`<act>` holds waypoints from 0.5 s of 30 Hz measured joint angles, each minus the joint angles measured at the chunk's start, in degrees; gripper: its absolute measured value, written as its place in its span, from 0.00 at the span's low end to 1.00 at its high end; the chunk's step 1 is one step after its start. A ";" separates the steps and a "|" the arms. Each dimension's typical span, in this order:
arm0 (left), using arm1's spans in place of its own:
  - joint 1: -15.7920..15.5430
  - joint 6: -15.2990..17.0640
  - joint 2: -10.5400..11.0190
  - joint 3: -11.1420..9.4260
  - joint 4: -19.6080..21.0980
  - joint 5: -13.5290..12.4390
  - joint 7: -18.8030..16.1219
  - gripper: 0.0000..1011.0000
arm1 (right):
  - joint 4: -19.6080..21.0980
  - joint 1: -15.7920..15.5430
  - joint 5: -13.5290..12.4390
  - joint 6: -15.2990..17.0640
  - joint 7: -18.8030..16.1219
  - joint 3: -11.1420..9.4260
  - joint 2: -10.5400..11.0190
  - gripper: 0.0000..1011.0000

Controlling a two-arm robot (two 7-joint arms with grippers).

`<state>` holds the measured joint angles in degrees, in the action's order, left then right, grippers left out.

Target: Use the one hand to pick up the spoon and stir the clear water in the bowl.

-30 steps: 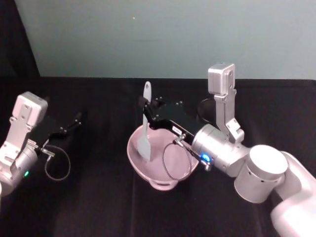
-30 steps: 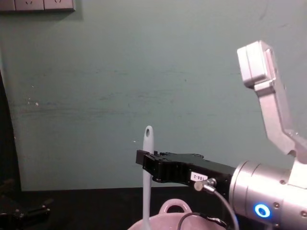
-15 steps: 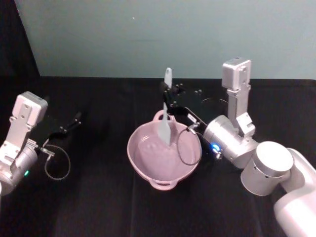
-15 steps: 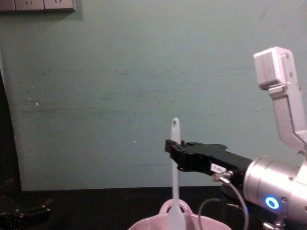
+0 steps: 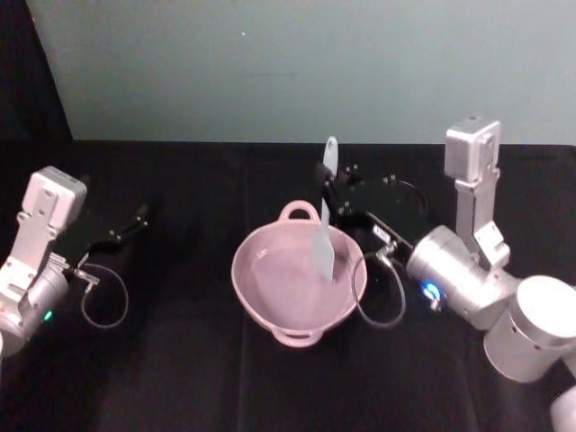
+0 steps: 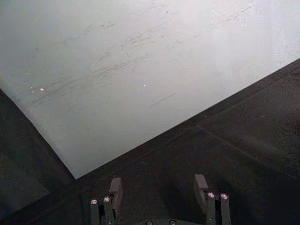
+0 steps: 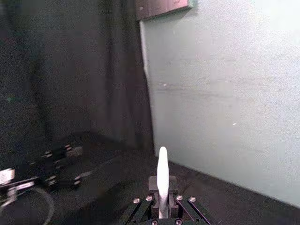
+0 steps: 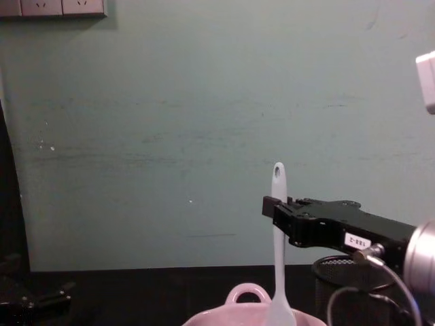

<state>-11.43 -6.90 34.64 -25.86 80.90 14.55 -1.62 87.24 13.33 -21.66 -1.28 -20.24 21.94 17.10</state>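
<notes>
The pale pink bowl (image 5: 241, 279) sits mid-table with clear water in it; its loop handle (image 8: 246, 293) faces the wall. The white spoon (image 5: 323, 236) stands nearly upright, blade down inside the bowl's right half, handle end up. My right gripper (image 5: 328, 194) is shut on the spoon's handle, reaching in from the right above the bowl's far right rim. In the chest view the spoon (image 8: 277, 244) rises past the right gripper (image 8: 274, 206). The right wrist view shows the spoon handle (image 7: 162, 180) held between the fingers. My left gripper (image 5: 129, 225) rests open at the far left.
A black wire-mesh cup (image 8: 338, 280) stands behind the bowl to the right, under the right arm. A grey cable loop (image 5: 103, 304) lies by the left arm. The table is covered in black cloth, with a teal wall behind.
The right gripper has swept the spoon across the bowl from its left side to its right side, and the right arm has swung right. The left arm has not moved.
</notes>
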 joint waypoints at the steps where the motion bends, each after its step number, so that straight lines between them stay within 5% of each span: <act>1: 0.00 0.00 0.00 0.00 0.00 0.00 0.00 1.00 | 0.71 -0.50 -0.28 0.48 -0.28 -0.04 0.28 0.11; 15: 0.00 0.00 0.00 0.00 0.00 0.00 0.00 1.00 | 6.39 -3.86 -4.74 5.79 -3.12 1.87 1.94 0.11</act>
<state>-11.43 -6.91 34.65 -25.86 80.90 14.55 -1.62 93.63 9.47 -26.41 4.51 -23.36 23.81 19.05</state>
